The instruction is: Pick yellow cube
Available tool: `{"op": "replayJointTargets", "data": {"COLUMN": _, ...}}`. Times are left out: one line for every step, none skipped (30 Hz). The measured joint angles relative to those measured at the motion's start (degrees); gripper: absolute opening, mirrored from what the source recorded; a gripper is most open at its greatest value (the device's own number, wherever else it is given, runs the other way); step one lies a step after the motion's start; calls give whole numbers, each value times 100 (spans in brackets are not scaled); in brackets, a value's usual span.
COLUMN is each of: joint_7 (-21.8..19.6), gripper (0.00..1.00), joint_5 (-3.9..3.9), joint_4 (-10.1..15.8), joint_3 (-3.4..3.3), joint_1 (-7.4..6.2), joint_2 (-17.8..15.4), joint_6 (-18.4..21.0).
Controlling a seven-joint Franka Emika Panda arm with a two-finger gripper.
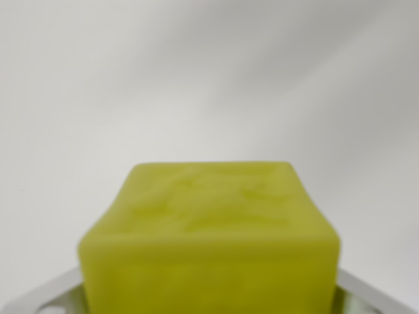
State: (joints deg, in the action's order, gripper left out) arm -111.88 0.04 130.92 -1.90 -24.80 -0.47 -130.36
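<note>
Yellow-green and slightly waxy-looking, the cube (209,242) fills the lower middle of my wrist view, blurred because it sits so close to the lens.

Starting left of the cube, I see a pale metallic finger (49,297) angling in from the bottom corner, its tip running up against or behind the cube's lower left edge. The cube itself has rounded corners and a top face with faint raised or moulded marks I cannot make out; its near face is a plain, even yellow. Right of the cube, a second pale finger angles in from the other bottom corner in the same way. Above and behind the cube there is only a white surface (209,78) with soft grey shadows.

The gripper (209,302) brackets the cube, one finger on each side, so the cube lies between them. Whether the pads are pressing on it or standing just off it, I cannot tell: the contact points are hidden by the cube and the blur. I also cannot tell whether the cube rests on the white surface or hangs above it.

My guess is that it is light, fairly stiff foam or plastic, with a matte skin that should not slip much. I would hold it on the left and right side faces, low and centred, where they are flattest, clear of the rounded corners.
</note>
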Motion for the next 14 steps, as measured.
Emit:
{"op": "replayJointTargets", "data": {"joint_7": -1, "gripper": 0, "joint_5": 0, "joint_4": -10, "joint_3": 0, "joint_1": 0, "joint_2": -14, "joint_6": 24}}
{"op": "replayJointTargets", "data": {"joint_7": -1, "gripper": 0, "joint_5": -1, "joint_4": -21, "joint_3": 0, "joint_1": 0, "joint_2": -28, "joint_6": 49}}
{"op": "replayJointTargets", "data": {"joint_7": -1, "gripper": 0, "joint_5": -2, "joint_4": -31, "joint_3": 0, "joint_1": 0, "joint_2": -43, "joint_6": 74}}
{"op": "replayJointTargets", "data": {"joint_7": -2, "gripper": 0, "joint_5": -2, "joint_4": -41, "joint_3": 0, "joint_1": 0, "joint_2": -56, "joint_6": 96}}
{"op": "replayJointTargets", "data": {"joint_7": -2, "gripper": 0, "joint_5": -3, "joint_4": -50, "joint_3": 0, "joint_1": 0, "joint_2": -68, "joint_6": 117}}
{"op": "replayJointTargets", "data": {"joint_7": -2, "gripper": 0, "joint_5": -3, "joint_4": -57, "joint_3": 0, "joint_1": 0, "joint_2": -78, "joint_6": 134}}
{"op": "replayJointTargets", "data": {"joint_7": -3, "gripper": 0, "joint_5": -4, "joint_4": -62, "joint_3": 0, "joint_1": 0, "joint_2": -84, "joint_6": 146}}
{"op": "replayJointTargets", "data": {"joint_7": -3, "gripper": 0, "joint_5": -4, "joint_4": -66, "joint_3": 0, "joint_1": 0, "joint_2": -88, "joint_6": 153}}
{"op": "replayJointTargets", "data": {"joint_7": -3, "gripper": 0, "joint_5": -4, "joint_4": -67, "joint_3": 0, "joint_1": 0, "joint_2": -90, "joint_6": 157}}
{"op": "replayJointTargets", "data": {"joint_7": -3, "gripper": 0, "joint_5": -4, "joint_4": -68, "joint_3": 0, "joint_1": 0, "joint_2": -91, "joint_6": 158}}
{"op": "replayJointTargets", "data": {"joint_7": -3, "gripper": 0, "joint_5": -4, "joint_4": -68, "joint_3": 0, "joint_1": 0, "joint_2": -91, "joint_6": 158}}
{"op": "replayJointTargets", "data": {"joint_7": -3, "gripper": 0, "joint_5": -4, "joint_4": -68, "joint_3": 0, "joint_1": 0, "joint_2": -91, "joint_6": 158}}
{"op": "replayJointTargets", "data": {"joint_7": -3, "gripper": 0, "joint_5": -4, "joint_4": -68, "joint_3": 0, "joint_1": 0, "joint_2": -91, "joint_6": 158}}
{"op": "replayJointTargets", "data": {"joint_7": -3, "gripper": 0, "joint_5": -4, "joint_4": -68, "joint_3": 0, "joint_1": 0, "joint_2": -91, "joint_6": 158}}
